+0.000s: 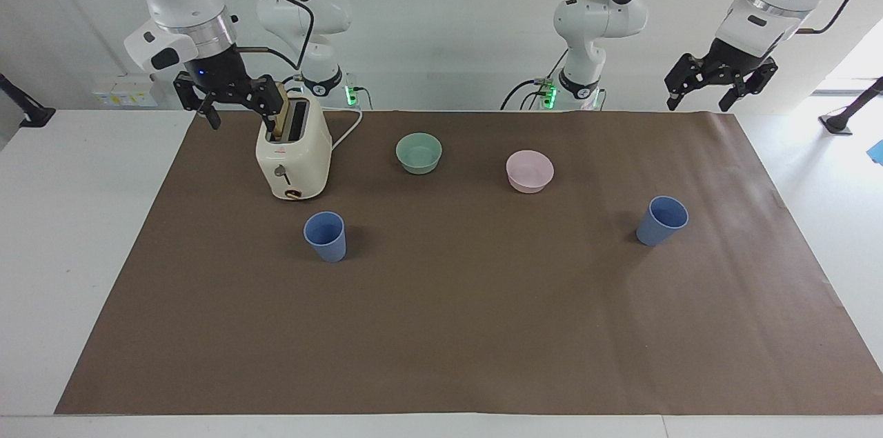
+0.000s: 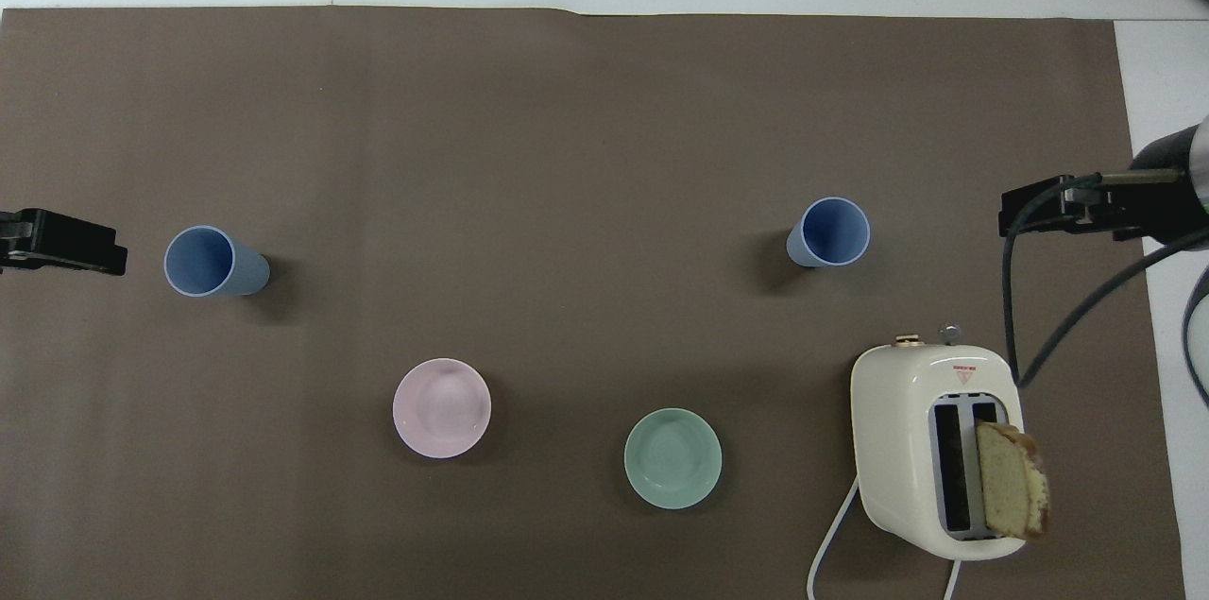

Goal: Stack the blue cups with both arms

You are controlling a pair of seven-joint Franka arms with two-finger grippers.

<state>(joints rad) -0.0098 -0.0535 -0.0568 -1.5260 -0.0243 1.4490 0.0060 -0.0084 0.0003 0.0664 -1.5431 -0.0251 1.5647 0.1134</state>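
Toast (image 2: 1011, 491) hides toaster (image 1: 293, 162) slot; both grippers (image 1: 721, 83) (image 1: 231, 103) cut off overhead.

Two blue cups (image 1: 325, 236) (image 1: 662, 221), upright, empty, well apart on brown mat

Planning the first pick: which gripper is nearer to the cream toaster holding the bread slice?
Right. The right gripper hangs just beside the cream toaster; the left gripper hangs at the left arm's end of the table.
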